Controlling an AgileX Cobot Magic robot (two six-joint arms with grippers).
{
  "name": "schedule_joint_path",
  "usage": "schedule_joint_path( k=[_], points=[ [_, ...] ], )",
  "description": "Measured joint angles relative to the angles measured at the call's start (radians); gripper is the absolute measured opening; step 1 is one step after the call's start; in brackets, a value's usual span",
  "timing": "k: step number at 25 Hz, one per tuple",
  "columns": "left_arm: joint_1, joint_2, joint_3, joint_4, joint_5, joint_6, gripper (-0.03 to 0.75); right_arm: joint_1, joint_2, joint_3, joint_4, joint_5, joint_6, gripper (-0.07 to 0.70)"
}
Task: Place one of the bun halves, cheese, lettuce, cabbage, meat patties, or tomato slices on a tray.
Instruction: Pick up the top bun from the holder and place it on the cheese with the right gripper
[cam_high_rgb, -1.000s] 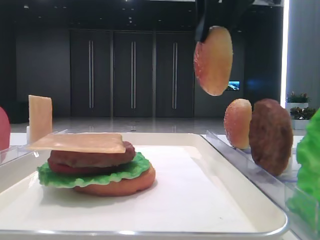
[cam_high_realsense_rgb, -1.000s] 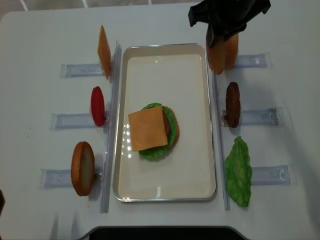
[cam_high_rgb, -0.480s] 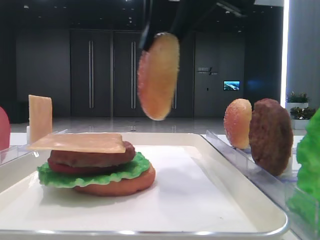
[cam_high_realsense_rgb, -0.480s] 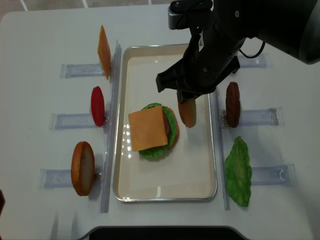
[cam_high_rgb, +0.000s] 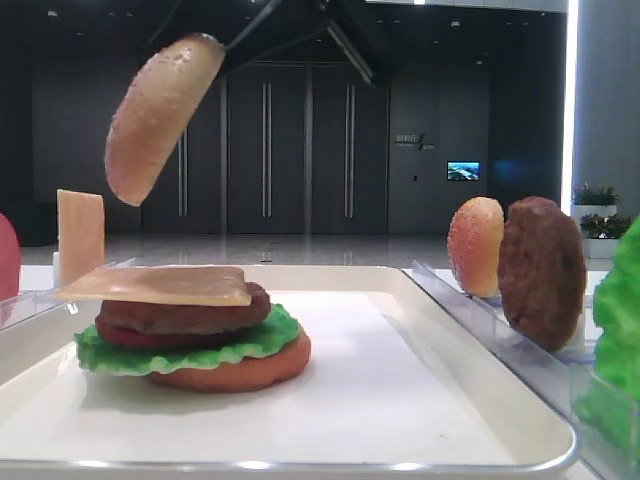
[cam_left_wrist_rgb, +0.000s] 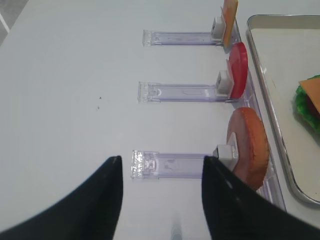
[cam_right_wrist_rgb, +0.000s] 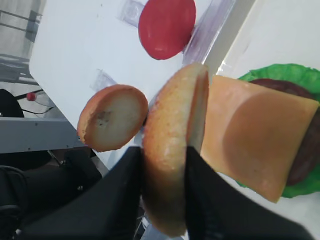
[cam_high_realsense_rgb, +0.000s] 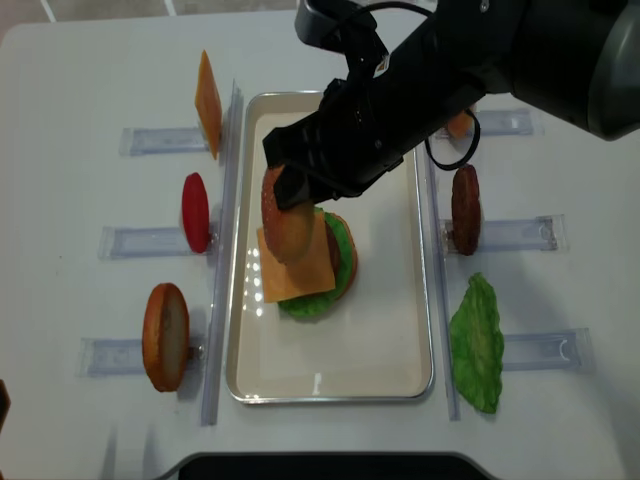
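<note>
Currently right gripper (cam_right_wrist_rgb: 165, 200) pinches domed golden-tan speckled top bun (cam_right_wrist_rgb: 172, 150) edge-on, tilted, hanging above pale yellow-orange square cheese slice (cam_high_rgb: 160, 285) atop stack on white rectangular tray (cam_high_realsense_rgb: 410, 380). Bun looks light, stiff, toy-like; rim pinch across thickness suits it. Left gripper (cam_left_wrist_rgb: 160, 200) spread wide, empty. No readable brand or label on props.
</note>
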Motion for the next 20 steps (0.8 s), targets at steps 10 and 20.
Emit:
schedule_joint_path(
  k=[10, 20],
  points=[
    [0.0, 0.0, 0.0, 0.0, 0.0, 0.0, 0.391, -0.041, 0.021, 0.072, 0.196, -0.05, -0.201, 0.181],
    [0.0, 0.0, 0.0, 0.0, 0.0, 0.0, 0.391, -0.041, 0.087, 0.073, 0.252, -0.061, -0.24, 0.181]
  ],
)
